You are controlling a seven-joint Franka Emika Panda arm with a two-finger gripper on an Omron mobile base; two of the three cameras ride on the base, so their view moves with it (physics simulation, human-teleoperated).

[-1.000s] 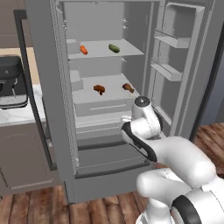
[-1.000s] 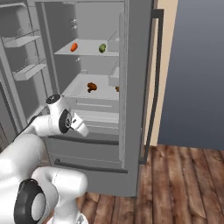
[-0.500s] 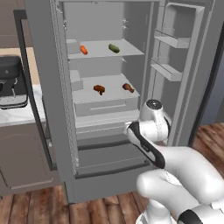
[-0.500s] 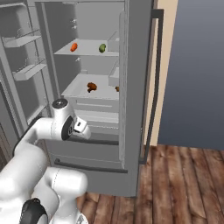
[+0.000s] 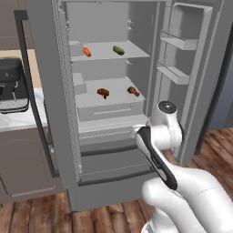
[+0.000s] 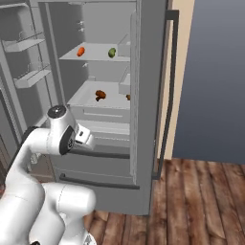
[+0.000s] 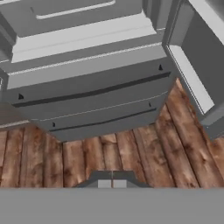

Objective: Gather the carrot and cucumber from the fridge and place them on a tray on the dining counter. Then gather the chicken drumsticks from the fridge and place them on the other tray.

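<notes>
Dark fingertips of the hand (image 7: 112, 183) pressed together, grasping nothing, above bare wooden floor (image 7: 109, 157) before the fridge's (image 5: 109, 123) lower drawers; doors swung wide; carrot (image 5: 87, 52) and cucumber (image 5: 118, 50) on upper shelf; drumsticks (image 5: 103, 93) on shelf below.

The grey fridge (image 5: 54, 113) stands with both doors swung wide, its right door (image 5: 195, 68) carrying two pale shelf bins on its inner side. Below the lit compartment sit closed freezer drawers (image 7: 92, 94) with long dark bar handles. Wood plank flooring (image 6: 201, 201) runs in front. To the left, a dark appliance (image 5: 12, 86) rests on a white surface (image 5: 22, 120) above brown cabinets (image 5: 27, 168). A blue-grey wall (image 6: 215, 72) rises right of the fridge.
</notes>
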